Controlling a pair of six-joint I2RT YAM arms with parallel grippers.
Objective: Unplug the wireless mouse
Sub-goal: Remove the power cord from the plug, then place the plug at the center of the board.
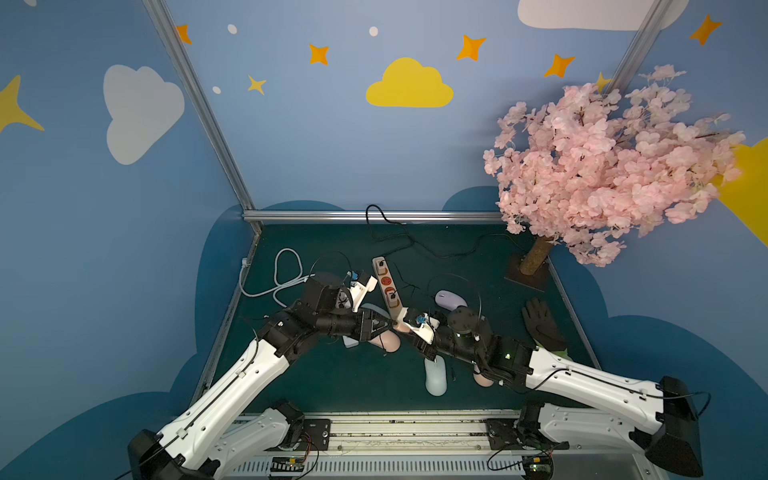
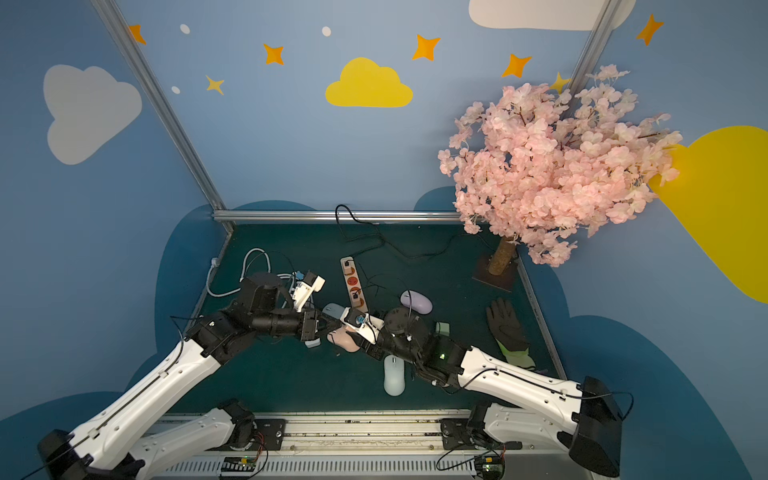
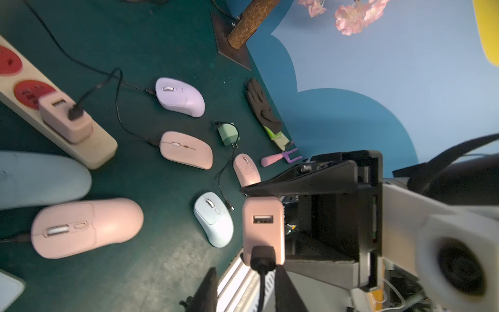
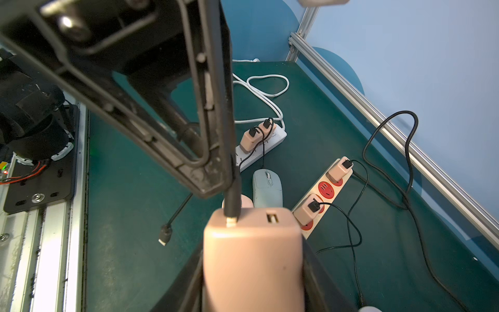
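Pink wireless mouse [image 3: 86, 227]: smooth rounded shell, pale scroll wheel, dark cable [image 3: 14, 239] at its nose. Lying on the green mat [image 3: 151, 270], just beneath the right gripper [image 4: 253, 251] and left gripper [image 3: 247, 272], close together above it. Pink charger block [image 3: 263, 229] with two ports, clamped in the right gripper, held off the mat. Black plug [image 4: 232, 200] seated in one port, a pale sliver of its tip showing. Left gripper narrowed either side of that plug's rear; actual pinch impossible to tell.
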